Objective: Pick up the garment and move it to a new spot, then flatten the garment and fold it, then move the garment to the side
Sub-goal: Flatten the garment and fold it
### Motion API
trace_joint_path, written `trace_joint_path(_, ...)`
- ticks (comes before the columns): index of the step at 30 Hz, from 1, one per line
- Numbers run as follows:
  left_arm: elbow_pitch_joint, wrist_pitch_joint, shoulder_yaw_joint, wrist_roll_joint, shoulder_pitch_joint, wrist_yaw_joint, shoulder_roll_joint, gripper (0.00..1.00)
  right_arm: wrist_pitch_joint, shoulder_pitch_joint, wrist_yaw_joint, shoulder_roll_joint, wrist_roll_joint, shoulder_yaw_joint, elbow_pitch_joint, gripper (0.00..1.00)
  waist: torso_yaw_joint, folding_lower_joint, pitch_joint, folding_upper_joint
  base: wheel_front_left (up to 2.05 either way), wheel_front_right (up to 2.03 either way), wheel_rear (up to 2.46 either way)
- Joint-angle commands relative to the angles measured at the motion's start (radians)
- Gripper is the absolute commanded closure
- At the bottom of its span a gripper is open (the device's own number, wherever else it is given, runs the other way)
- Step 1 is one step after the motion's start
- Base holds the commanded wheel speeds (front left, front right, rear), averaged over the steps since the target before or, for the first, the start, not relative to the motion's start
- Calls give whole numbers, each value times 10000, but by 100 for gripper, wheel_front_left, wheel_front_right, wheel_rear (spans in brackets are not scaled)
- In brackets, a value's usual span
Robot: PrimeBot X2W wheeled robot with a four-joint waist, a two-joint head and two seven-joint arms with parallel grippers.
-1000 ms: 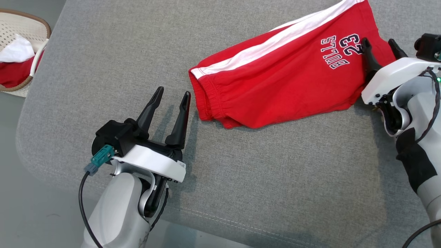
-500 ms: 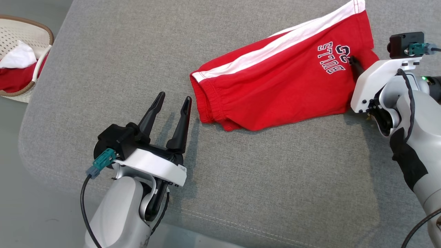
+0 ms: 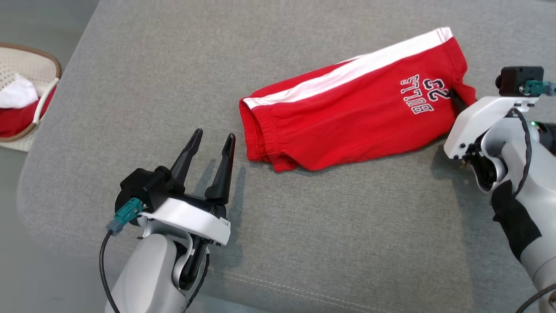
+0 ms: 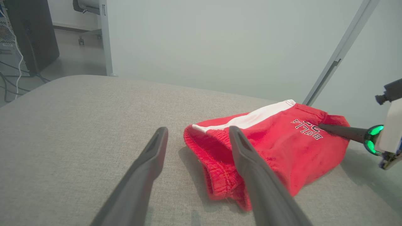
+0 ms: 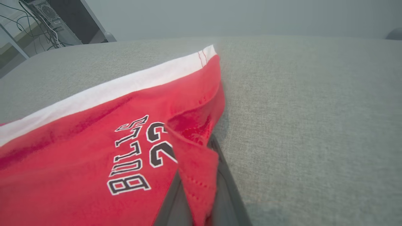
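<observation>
Where placement is concerned, refer to the one grey cushion (image 3: 347, 243), which is covered in coarse woven fabric and has a rounded near-left corner. One garment (image 3: 347, 117) lies on it toward the far right, well away from the near edge. It is a pair of red knit shorts, soft and slightly rumpled, folded into one long tapered shape. Its gathered elastic waistband (image 3: 260, 139) faces the cushion's left edge and its leg hem (image 3: 460, 65) faces the right edge.

Beyond the left edge you will see one rounded basket (image 3: 26, 61) with a cream perforated wall and a brown rim. It holds one white cloth (image 3: 17, 93) and one red cloth (image 3: 15, 119).

Two grippers are present, each with two long, dark, tapered fingers (image 3: 222, 165) on a white housing.
- The left gripper (image 3: 215, 134) stands near the waistband, clear of it. Its fingers are spread wide with nothing between them.
- The right gripper (image 3: 457, 98) is at the hem. Its fingers are pressed together on a raised fold of the red fabric.

One white stripe (image 3: 347, 74) runs the length of the garment's far side. One black-and-white print (image 3: 423, 93), "BULLS 23", sits just beside the clamped fold.
</observation>
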Motion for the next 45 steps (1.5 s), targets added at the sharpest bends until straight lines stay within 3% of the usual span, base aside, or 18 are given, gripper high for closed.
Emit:
trace_joint_path(1, -205, -101, 367, 6, 40, -71, 256, 0, -185, 336, 12, 81, 121, 82, -291, 100, -220, 0, -208, 0, 0, 0, 0)
trace_joint_path(18, 1, -101, 802, 339, 906, -71, 256, 0, -641, 3241, 12, 16, 1866, 453, -2177, 100, -1769, 0, -1694, 0, 0, 0, 0)
trace_joint_path(27, 31, -101, 944, 431, 1264, -71, 256, 0, -548, 4378, 12, -141, 2014, 617, -2847, 100, -2288, 0, -2073, 0, 0, 0, 0)
trace_joint_path(28, 25, -101, 941, 440, 1273, -71, 256, 0, -609, 4431, 12, -138, 2019, 534, -2833, 89, -2307, 0, -2061, 0, 0, 0, 0)
trace_joint_path(29, 16, -101, 937, 455, 1277, -71, 256, 0, -708, 4452, 12, -153, 1950, 479, -2804, 51, -2318, 0, -2045, 0, 0, 0, 0)
trace_joint_path(30, 5, -101, 941, 473, 1282, -71, 256, 0, -803, 4450, 12, -170, 1816, 463, -2759, 0, -2326, 0, -2020, 0, 0, 0, 0)
trace_joint_path(41, -88, -101, 1100, 711, 1419, -37, 256, 0, -1845, 4260, 12, -315, 286, -652, -2639, 0, -2347, 0, -2134, 0, 0, 0, 0)
trace_joint_path(45, -396, -101, 1304, 999, 1632, 105, 256, 0, -1886, 4761, 12, -272, -1108, -2159, -4121, 0, -2417, 0, -2225, 0, 0, 0, 0)
